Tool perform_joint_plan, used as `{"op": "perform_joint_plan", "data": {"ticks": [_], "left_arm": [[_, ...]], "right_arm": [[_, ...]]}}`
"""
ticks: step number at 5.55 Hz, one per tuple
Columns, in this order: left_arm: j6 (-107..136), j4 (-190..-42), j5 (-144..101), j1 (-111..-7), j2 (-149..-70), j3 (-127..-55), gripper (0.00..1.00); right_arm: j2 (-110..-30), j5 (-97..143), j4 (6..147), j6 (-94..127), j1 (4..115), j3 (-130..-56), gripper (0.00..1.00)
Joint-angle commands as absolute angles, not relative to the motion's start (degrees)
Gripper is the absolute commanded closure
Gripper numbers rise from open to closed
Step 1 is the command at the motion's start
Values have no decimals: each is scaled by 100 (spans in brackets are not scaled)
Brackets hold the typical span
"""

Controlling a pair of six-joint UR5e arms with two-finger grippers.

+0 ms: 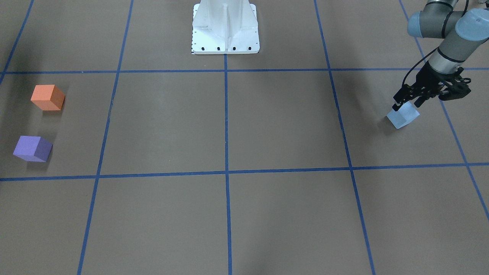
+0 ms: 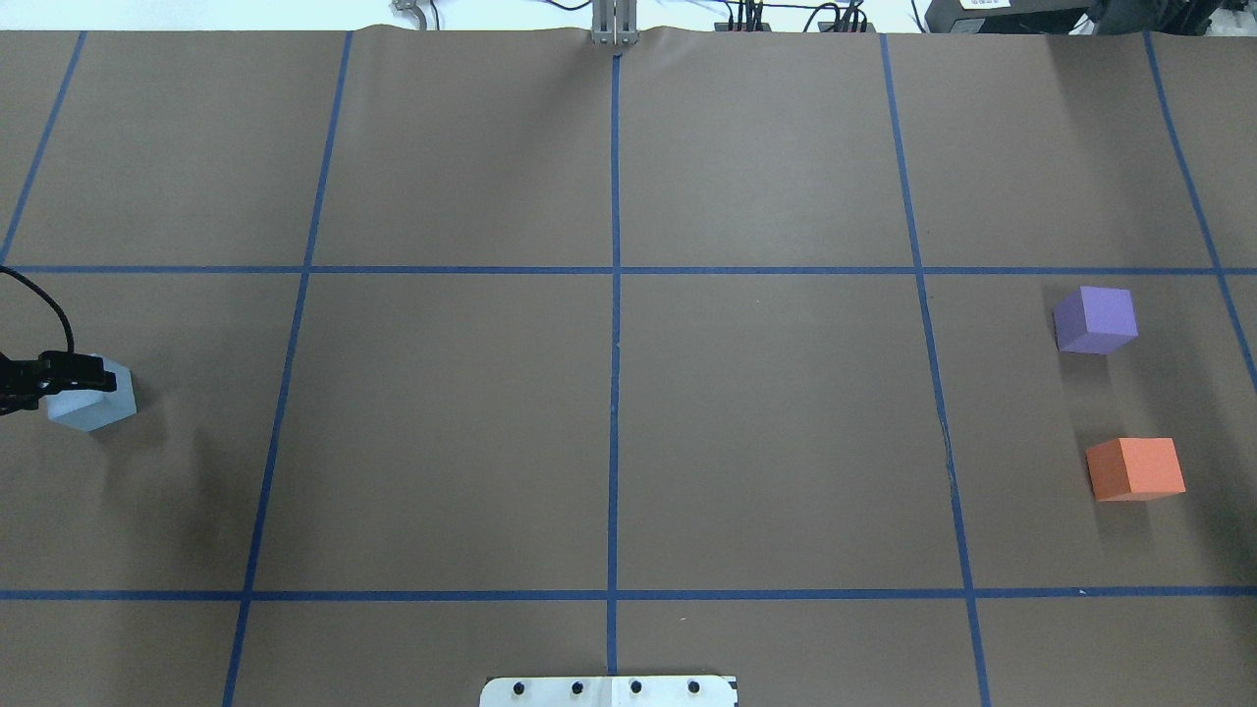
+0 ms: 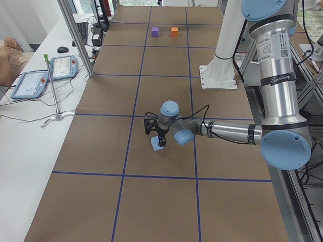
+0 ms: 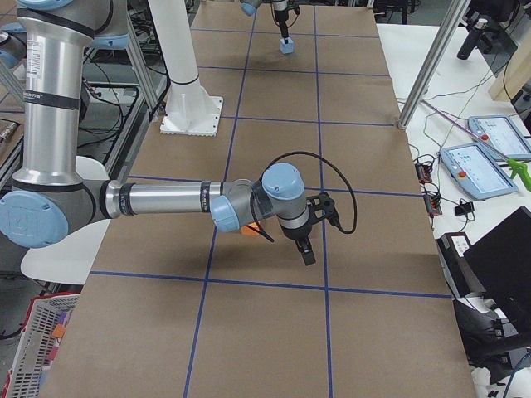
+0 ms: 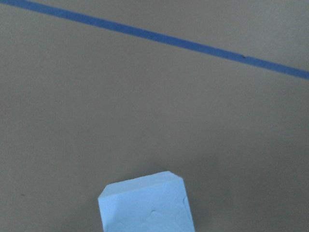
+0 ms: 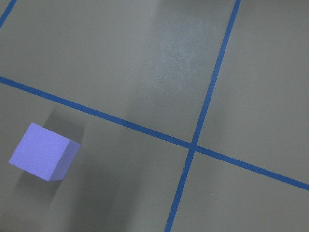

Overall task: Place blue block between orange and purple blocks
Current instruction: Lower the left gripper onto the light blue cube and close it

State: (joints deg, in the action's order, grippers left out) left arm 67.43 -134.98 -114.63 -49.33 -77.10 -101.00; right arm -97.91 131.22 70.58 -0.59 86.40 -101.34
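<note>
The light blue block (image 1: 403, 116) sits on the brown table at the robot's far left, also seen in the overhead view (image 2: 93, 398) and at the bottom of the left wrist view (image 5: 145, 205). My left gripper (image 1: 407, 105) hangs just over it, jaws open, fingertips at the block's top edges. The orange block (image 2: 1134, 469) and the purple block (image 2: 1095, 319) stand apart at the far right. My right gripper (image 4: 305, 253) hovers beside the orange block (image 4: 247, 231); it is open. The purple block also shows in the right wrist view (image 6: 41, 152).
The white robot base (image 1: 225, 28) stands at the table's middle back edge. Blue tape lines (image 2: 614, 344) divide the table into squares. Tablets (image 4: 481, 166) and cables lie on a side bench beyond the table's far edge.
</note>
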Motion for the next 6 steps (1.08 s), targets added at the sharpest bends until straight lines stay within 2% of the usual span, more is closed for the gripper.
{"op": "perform_joint_plan", "data": {"ticks": [1, 3, 4, 5, 6], "left_arm": [[6680, -12931, -11110, -4685, -7734, -10152, 0], [6381, -12746, -11118, -4685, -8057, -9916, 0], [6068, -12718, -11109, -4693, -8155, -9801, 10], [5977, -12735, -11092, -4702, -8148, -9800, 56], [5672, -12753, -11100, -4720, -8130, -9800, 96]], "right_arm": [[-9791, 13113, 7058, -62, 8640, -10134, 0], [-9791, 13113, 7058, -62, 8640, -10125, 0], [-9791, 13113, 7058, -62, 8640, -10125, 0], [-9791, 13113, 7058, -70, 8640, -10108, 0], [-9791, 13113, 7058, -70, 8640, -10107, 0]]}}
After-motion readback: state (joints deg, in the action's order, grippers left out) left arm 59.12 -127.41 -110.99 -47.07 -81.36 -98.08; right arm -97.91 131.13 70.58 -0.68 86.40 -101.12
